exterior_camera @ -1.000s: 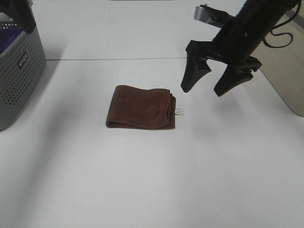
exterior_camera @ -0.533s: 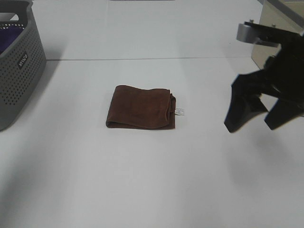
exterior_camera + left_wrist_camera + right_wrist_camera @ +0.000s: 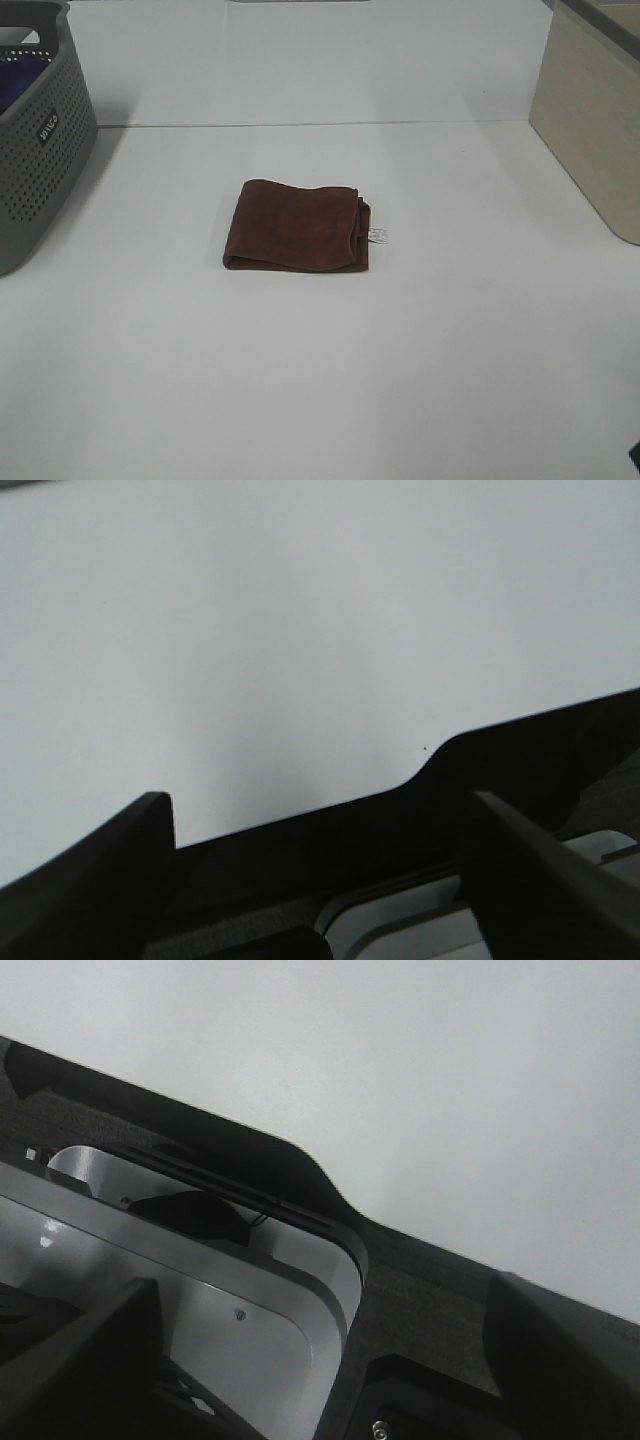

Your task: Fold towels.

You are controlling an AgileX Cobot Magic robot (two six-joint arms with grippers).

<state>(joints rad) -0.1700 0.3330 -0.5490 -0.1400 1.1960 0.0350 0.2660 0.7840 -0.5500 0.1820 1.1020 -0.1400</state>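
We find the towel [image 3: 297,226] lying folded into a flat rectangle near the middle of the white surface [image 3: 320,380], closer to the far edge than to the near one. Its small white tag [image 3: 378,235] sticks out from the right-hand edge and rests on the surface. Nothing touches the towel and nothing lies on it.

At the far left edge of the surface stands a grey perforated basket [image 3: 40,150], well apart from the towel; we see purple fabric [image 3: 18,80] inside it. At the far right edge stands a beige box [image 3: 590,120], also well apart from the towel. Neither crowds the towel.

In the high view we see neither arm over the surface, apart from a dark sliver at the near right corner that we cannot identify.

Left wrist view: the left end effector [image 3: 330,880] has its two dark fingers spread wide, with nothing between them; bare white surface beyond.

Right wrist view: the right end effector [image 3: 330,1360] likewise stands wide open and empty, over the bare white surface.
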